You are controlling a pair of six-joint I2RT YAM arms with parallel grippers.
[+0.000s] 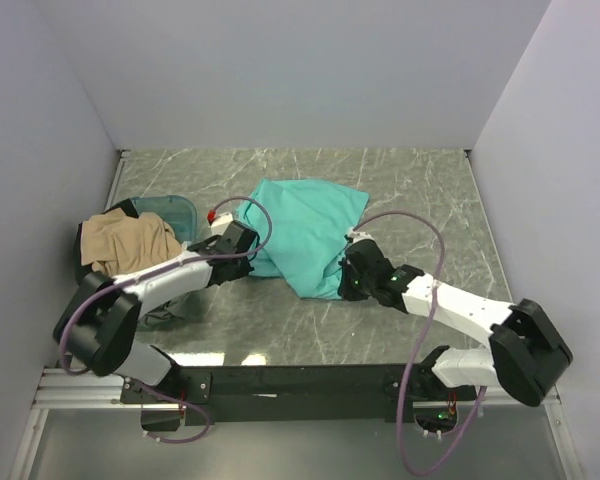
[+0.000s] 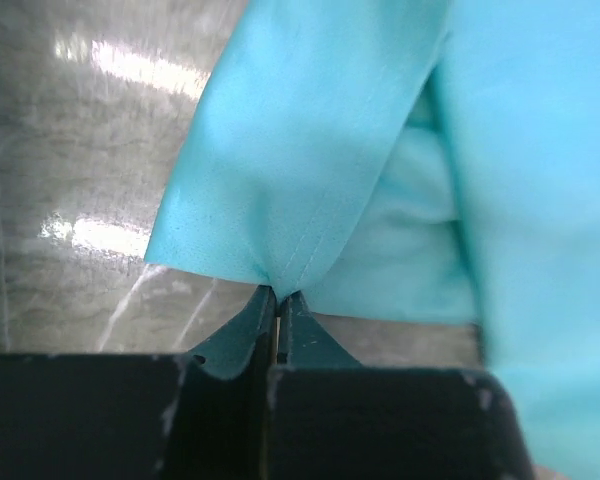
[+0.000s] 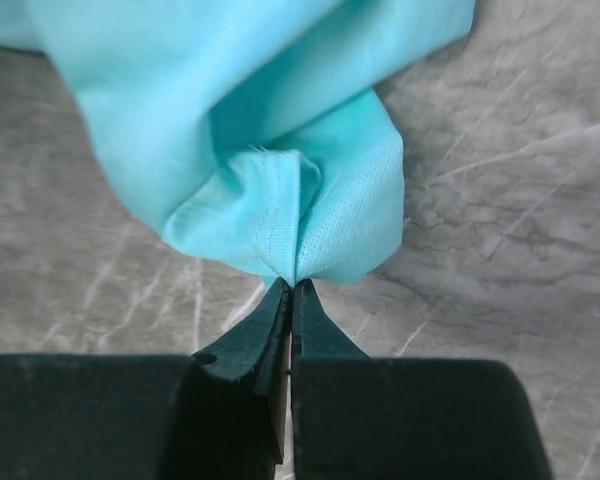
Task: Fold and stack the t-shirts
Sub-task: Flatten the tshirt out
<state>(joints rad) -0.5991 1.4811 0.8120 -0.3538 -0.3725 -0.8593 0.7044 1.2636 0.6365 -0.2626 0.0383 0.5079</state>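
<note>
Both grippers are pinching the teal t-shirt (image 1: pixel 305 222), each with its jaws pressed fully together on cloth. On the left wrist view the left gripper (image 2: pixel 277 296) is clamping a stitched hem corner between its tips, and the fabric is fanning upward and to the right from that pinch. On the right wrist view the right gripper (image 3: pixel 292 285) is nipping a bunched fold of seamed hem, the cloth gathering into a rounded lump just above the tips and hanging clear of the surface behind it.

From above, the left gripper is gripping the shirt's near-left edge and the right gripper its near-right corner, so the garment is spreading between and beyond the two arms, rumpled, across the middle of the grey marbled table (image 1: pixel 410 190). A tan t-shirt (image 1: pixel 130 242) is lying crumpled at the table's left side, well apart from the teal one and heaped in a translucent bluish tub (image 1: pixel 177 212) with other clothes
</note>
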